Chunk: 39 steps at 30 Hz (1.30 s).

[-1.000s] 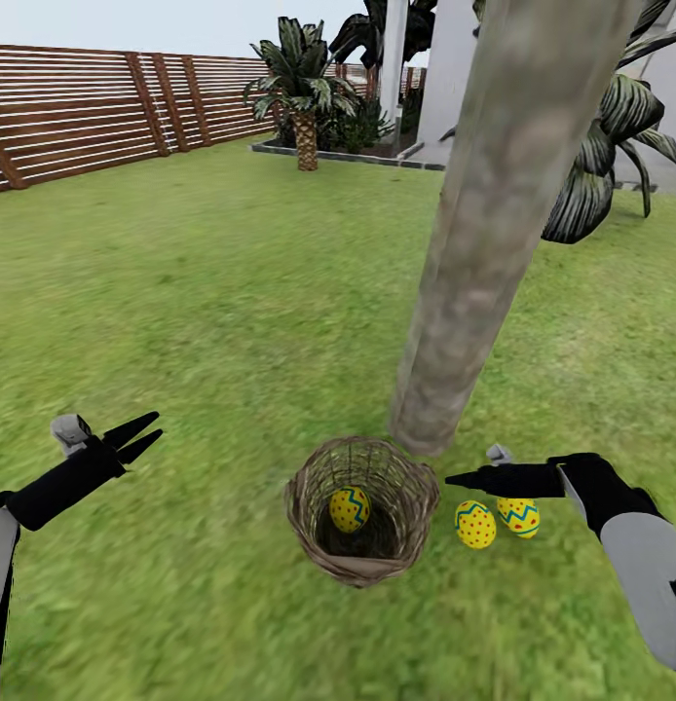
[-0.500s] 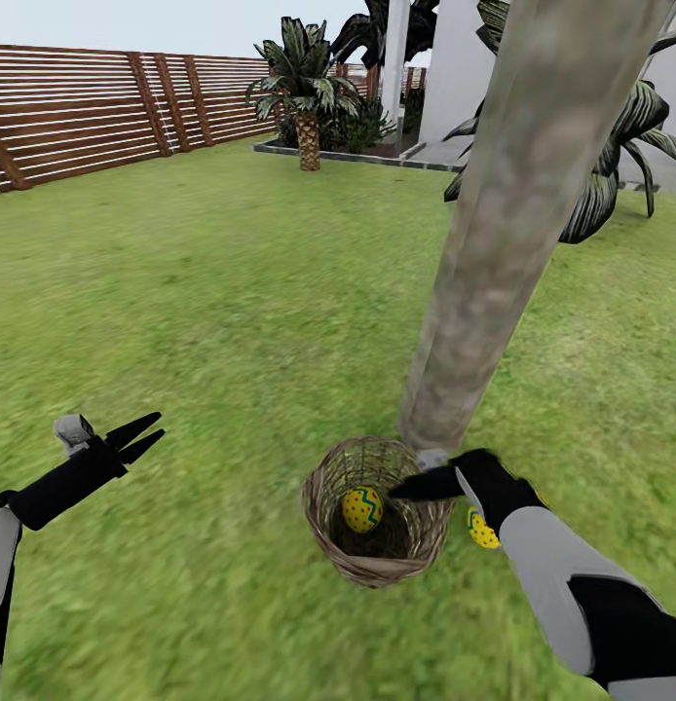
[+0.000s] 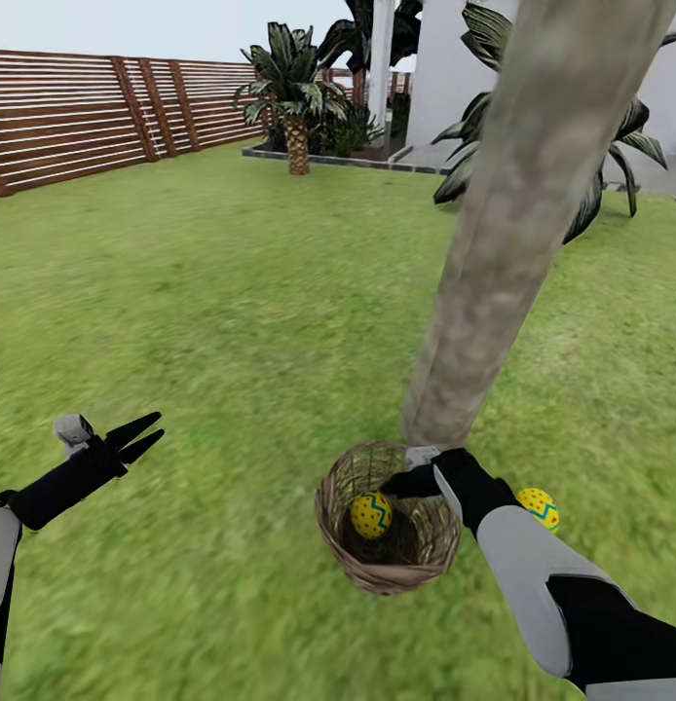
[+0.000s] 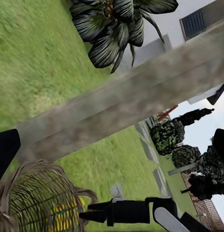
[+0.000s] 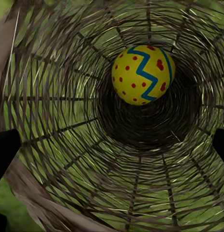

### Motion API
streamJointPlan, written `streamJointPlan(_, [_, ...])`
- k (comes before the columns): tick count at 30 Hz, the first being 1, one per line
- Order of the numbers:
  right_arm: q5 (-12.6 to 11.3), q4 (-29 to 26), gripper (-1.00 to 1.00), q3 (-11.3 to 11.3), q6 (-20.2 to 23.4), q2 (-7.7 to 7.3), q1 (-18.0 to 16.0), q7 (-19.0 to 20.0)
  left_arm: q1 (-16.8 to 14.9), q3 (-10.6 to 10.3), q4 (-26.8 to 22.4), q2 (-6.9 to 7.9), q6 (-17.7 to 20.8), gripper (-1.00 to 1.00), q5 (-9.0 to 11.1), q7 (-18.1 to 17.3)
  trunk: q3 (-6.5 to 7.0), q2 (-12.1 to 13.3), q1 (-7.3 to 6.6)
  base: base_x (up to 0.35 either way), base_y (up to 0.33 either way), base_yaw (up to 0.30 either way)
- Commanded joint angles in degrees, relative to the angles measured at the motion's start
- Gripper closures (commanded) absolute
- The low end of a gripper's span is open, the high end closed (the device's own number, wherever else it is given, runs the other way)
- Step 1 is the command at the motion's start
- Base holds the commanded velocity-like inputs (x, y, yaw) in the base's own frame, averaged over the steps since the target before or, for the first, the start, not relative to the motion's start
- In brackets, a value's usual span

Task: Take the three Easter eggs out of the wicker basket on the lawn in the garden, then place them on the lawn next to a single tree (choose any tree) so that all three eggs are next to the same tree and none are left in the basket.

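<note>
The wicker basket (image 3: 387, 565) stands on the lawn (image 3: 231, 321) at the foot of the grey-brown tree trunk (image 3: 504, 224). One Easter egg (image 3: 371, 515) lies inside it, and the right wrist view looks down on that egg (image 5: 143, 74) at the basket's bottom. My right gripper (image 3: 401, 482) hangs over the basket's mouth, open, with its fingers (image 5: 5, 152) wide apart and nothing between them. A second egg (image 3: 539, 507) rests on the grass right of the basket, partly behind my right forearm; the third is hidden. My left gripper (image 3: 138, 436) is open, far to the left above the grass.
A brown slat fence (image 3: 85, 117) runs along the far left. A short palm (image 3: 294, 97) and bushes stand by the white house (image 3: 445, 68) at the back. Another leafy plant (image 3: 601, 166) grows behind the trunk. Open grass spreads to the left.
My right arm swung left from above the two eggs on the grass to over the basket's mouth, covering one of them. The head view shifted slightly. The left arm stayed put.
</note>
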Motion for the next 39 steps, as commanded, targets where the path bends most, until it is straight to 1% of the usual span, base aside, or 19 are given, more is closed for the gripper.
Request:
streamJointPlan(1, [0.25, -0.07, -1.0, -0.42, 0.26, 0.03, -0.03, 0.36, -0.02, 0.05, 0.03, 0.01, 0.21, -1.0, -0.06, -0.23, 0.04, -0.02, 0.01, 0.114, 0.278, -0.206])
streamJointPlan(5, [-0.33, 0.09, -1.0, -0.56, 0.27, -0.18, -0.03, 0.37, -0.02, 0.05, 0.03, 0.02, 0.22, -1.0, -0.06, -0.23, 0.34, -0.02, 0.01, 0.115, 0.296, -0.211])
streamJointPlan(7, [-0.41, 0.26, -1.0, -1.26, 0.27, -0.15, -0.03, 0.4, -0.02, 0.05, 0.04, 0.02, 0.22, -1.0, -0.06, -0.23, 0.5, -0.02, 0.01, 0.117, 0.302, -0.212])
streamJointPlan(10, [-0.43, 0.64, -1.0, -4.09, 0.27, 0.0, -0.01, 0.31, -0.02, 0.05, 0.04, 0.02, 0.22, -1.0, -0.06, -0.23, 0.73, -0.02, 0.01, 0.122, 0.303, -0.212])
streamJointPlan(13, [-0.44, 0.87, -1.0, -6.41, 0.27, -0.09, 0.28, 0.12, -0.02, 0.04, 0.09, -0.01, 0.22, -1.0, -0.06, -0.23, 0.96, -0.02, 0.01, 0.134, 0.303, -0.212])
streamJointPlan(16, [-0.44, 1.34, -1.0, -6.87, 0.27, -0.18, 0.44, -0.09, -0.02, 0.04, 0.11, 0.01, 0.22, -1.0, -0.06, -0.23, 1.19, -0.02, 0.01, 0.144, 0.303, -0.212])
streamJointPlan(17, [-0.44, 1.58, -1.0, -8.02, 0.27, -0.19, 0.51, -0.46, -0.02, 0.05, 0.12, 0.01, 0.22, -1.0, -0.06, -0.23, 1.25, -0.02, 0.01, 0.147, 0.303, -0.16])
streamJointPlan(19, [-0.44, 1.68, -1.0, -10.18, 0.27, -0.05, 0.55, -1.78, -0.02, 0.05, 0.12, -0.04, 0.22, -1.0, -0.06, -0.23, 1.31, -0.02, 0.01, 0.157, 0.299, -0.084])
streamJointPlan(21, [-0.43, 1.72, -1.0, -12.54, 0.24, 0.06, 0.58, -4.53, -0.02, 0.05, 0.11, -0.06, 0.22, -1.0, -0.11, -0.21, 1.33, -0.02, 0.01, 0.166, 0.23, -0.032])
streamJointPlan(23, [-0.43, 1.74, -1.0, -13.4, 0.2, 0.0, 0.64, -6.02, -0.02, 0.05, 0.1, -0.07, 0.2, -1.0, -0.11, -0.21, 1.34, -0.02, 0.01, 0.069, 0.085, -0.01])
streamJointPlan(30, [-0.44, 1.76, -1.0, -13.87, 0.18, -0.22, 0.76, -6.87, -0.02, 0.05, 0.09, -0.07, 0.21, -1.0, -0.14, -0.21, 1.34, -0.02, 0.01, 0.009, 0.011, -0.001])
streamJointPlan(32, [-0.44, 1.78, -1.0, -13.88, 0.23, -0.23, 0.76, -7.32, -0.02, 0.05, 0.11, -0.07, 0.2, -1.0, -0.15, -0.17, 0.98, -0.82, 0.45, 0.0, 0.0, 0.0])
streamJointPlan(33, [-0.44, 1.78, -1.0, -13.92, 0.24, -0.21, 0.76, -8.07, -0.02, 0.05, 0.08, -0.07, 0.2, -1.0, -0.15, -0.16, 0.81, -1.22, 0.67, 0.0, 0.0, 0.0])
streamJointPlan(35, [-0.46, 1.79, -1.0, -14.03, 0.22, -0.06, 0.76, -11.49, -0.02, -0.16, 0.11, -0.07, 0.21, -1.0, -0.15, -0.15, 0.45, -2.02, 1.11, 0.0, 0.0, 0.0])
streamJointPlan(36, [-0.48, 1.79, -1.0, -14.08, 0.2, 0.0, 0.76, -12.85, -0.02, -0.51, 0.11, -0.07, 0.2, -1.0, -0.15, -0.15, 0.27, -2.42, 1.32, 0.0, 0.0, 0.0])
streamJointPlan(37, [-0.57, 1.79, -1.0, -14.12, 0.19, 0.08, 0.76, -14.45, -0.02, -1.39, 0.12, -0.07, 0.16, -1.0, -0.15, -0.09, 0.09, -2.82, 1.54, 0.0, 0.0, 0.0])
streamJointPlan(39, [-0.65, 1.79, -1.0, -14.1, 0.18, 0.15, 0.76, -15.19, -0.02, -1.89, 0.12, -0.07, 0.14, -1.0, -0.15, -0.02, -0.27, -3.63, 1.98, 0.0, 0.0, 0.0])
